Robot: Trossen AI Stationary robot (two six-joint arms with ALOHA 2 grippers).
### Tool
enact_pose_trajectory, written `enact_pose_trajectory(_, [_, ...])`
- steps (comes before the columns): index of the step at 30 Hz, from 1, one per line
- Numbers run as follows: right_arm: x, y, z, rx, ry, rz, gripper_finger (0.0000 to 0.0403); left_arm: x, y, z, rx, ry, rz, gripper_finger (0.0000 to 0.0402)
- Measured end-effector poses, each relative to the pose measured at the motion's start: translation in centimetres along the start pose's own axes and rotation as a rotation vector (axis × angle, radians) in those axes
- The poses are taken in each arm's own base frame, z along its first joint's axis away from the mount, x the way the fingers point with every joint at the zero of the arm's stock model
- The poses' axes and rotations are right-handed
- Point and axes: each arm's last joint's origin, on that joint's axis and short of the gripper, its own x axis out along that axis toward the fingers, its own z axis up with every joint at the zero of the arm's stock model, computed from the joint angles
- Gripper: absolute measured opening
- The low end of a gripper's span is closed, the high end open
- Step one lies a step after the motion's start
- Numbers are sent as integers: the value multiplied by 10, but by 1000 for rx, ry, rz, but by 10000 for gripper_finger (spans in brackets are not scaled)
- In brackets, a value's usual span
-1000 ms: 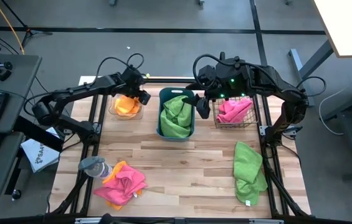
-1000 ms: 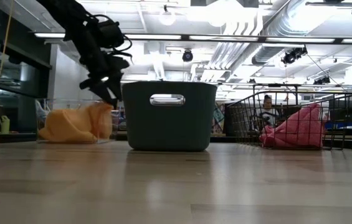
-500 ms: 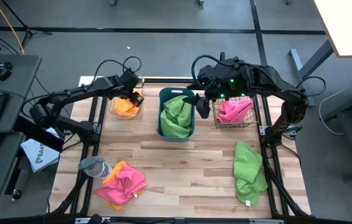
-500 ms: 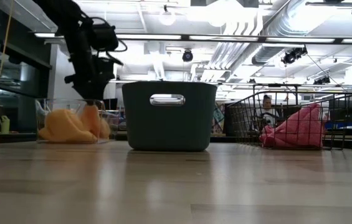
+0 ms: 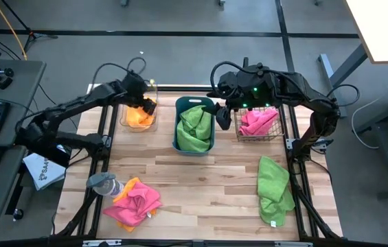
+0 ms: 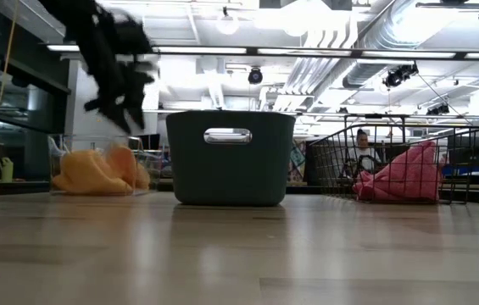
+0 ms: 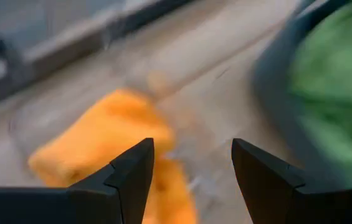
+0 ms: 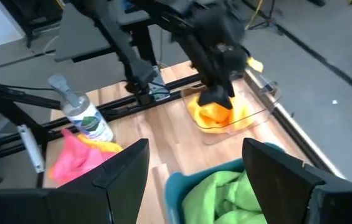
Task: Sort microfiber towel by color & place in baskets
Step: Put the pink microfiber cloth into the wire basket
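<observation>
The clear bin (image 5: 121,118) holds an orange towel (image 5: 139,116), which lies in a heap on the bin's floor (image 6: 95,174). My left gripper (image 7: 191,146) hangs open above that towel (image 7: 101,137), touching nothing, and shows raised over the bin in the low view (image 6: 119,97). A green towel (image 5: 194,129) fills the teal tub (image 6: 231,161). A pink towel (image 6: 409,174) sits in the wire-mesh basket (image 5: 281,127). My right gripper (image 5: 222,118) waits open, in the air between tub and basket.
On the table's right lies a loose green towel (image 5: 275,186). Near the left front corner a pink towel (image 5: 139,202) lies bunched with an orange one (image 5: 130,184), beside a standing spray bottle (image 5: 104,184). Bare wood stretches across the middle of the table.
My left gripper has risen from the orange towel and drifted toward the table's left and far edge. The towel's peak, which stood up under the fingers a second ago, has sunk down into the clear bin. The right arm has kept still.
</observation>
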Motion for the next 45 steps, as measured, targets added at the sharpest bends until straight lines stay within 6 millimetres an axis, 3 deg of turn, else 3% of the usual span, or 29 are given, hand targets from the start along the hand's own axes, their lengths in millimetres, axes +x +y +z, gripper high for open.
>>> enact_pose_trajectory(5, [0, -1, 0, -33, -1, -16, 254, -57, -25, 1, 18, -115, -233, 204])
enact_pose_trajectory(11, [0, -2, -4, -70, 44, -26, 254, -101, -72, -46, 147, 45, -478, 198])
enact_pose_trajectory(16, [2, -2, -7, -97, 65, -30, 254, -122, -122, -81, 245, 68, -652, 190])
enact_pose_trajectory(22, [9, -2, -13, -131, 109, -37, 254, -113, -181, -111, 495, 217, -626, 186])
enact_pose_trajectory(31, [31, -4, -35, -175, 252, -61, 254, -90, -235, -132, 888, 651, -343, 186])
enact_pose_trajectory(37, [46, -5, -49, -188, 325, -76, 254, -73, -257, -163, 1021, 828, -332, 186])
enact_pose_trajectory(45, [49, -5, -53, -191, 350, -73, 254, -65, -271, -206, 1233, 833, -296, 186])
